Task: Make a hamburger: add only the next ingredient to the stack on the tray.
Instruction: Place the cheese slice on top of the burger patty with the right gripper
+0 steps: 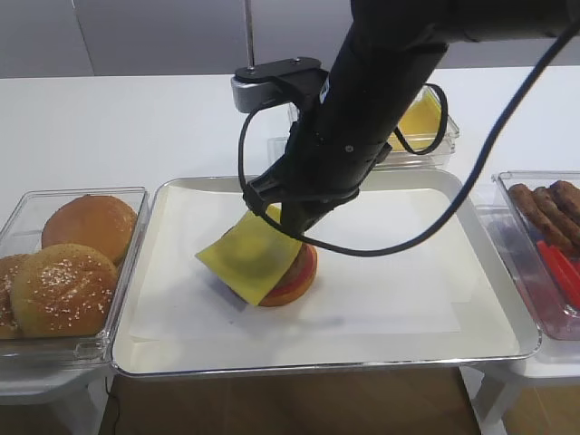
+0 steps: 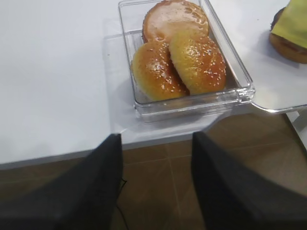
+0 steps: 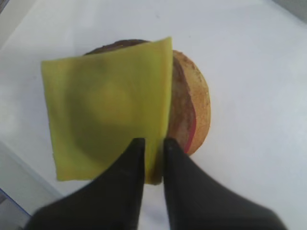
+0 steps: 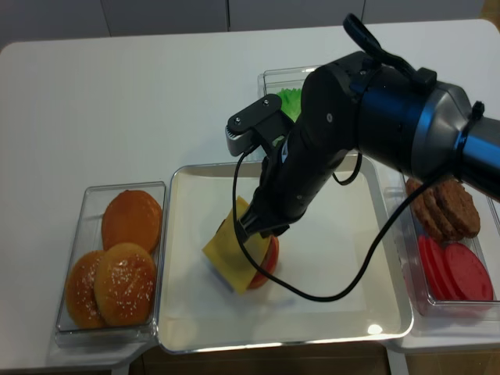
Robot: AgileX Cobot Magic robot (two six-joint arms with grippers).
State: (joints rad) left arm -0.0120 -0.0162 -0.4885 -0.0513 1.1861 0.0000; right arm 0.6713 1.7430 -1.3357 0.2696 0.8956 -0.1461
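Note:
The yellow cheese slice [image 1: 254, 254] [image 3: 105, 105] [image 4: 230, 254] lies tilted over the stack [image 1: 299, 276] [image 3: 192, 110] [image 4: 267, 258], covering most of the brown patty and overhanging its left side. My right gripper [image 1: 285, 217] [image 3: 153, 146] [image 4: 254, 223] hangs just above the stack, its jaws close together with the slice's far corner between them. The stack sits in the middle of the paper-lined silver tray [image 1: 326, 367] [image 4: 281, 340]. My left gripper [image 2: 156, 143] is open and holds nothing, off the table's front edge near the bun box, with the cheese [image 2: 292, 24] and stack [image 2: 288, 45] at far right.
A clear box of sesame buns [image 1: 72, 263] [image 2: 182, 52] [image 4: 117, 258] stands left of the tray. Right of the tray a box holds patties and tomato slices [image 1: 544, 236] [image 4: 449, 234]. Behind the tray are a cheese box [image 1: 421, 122] and green lettuce [image 4: 291, 101].

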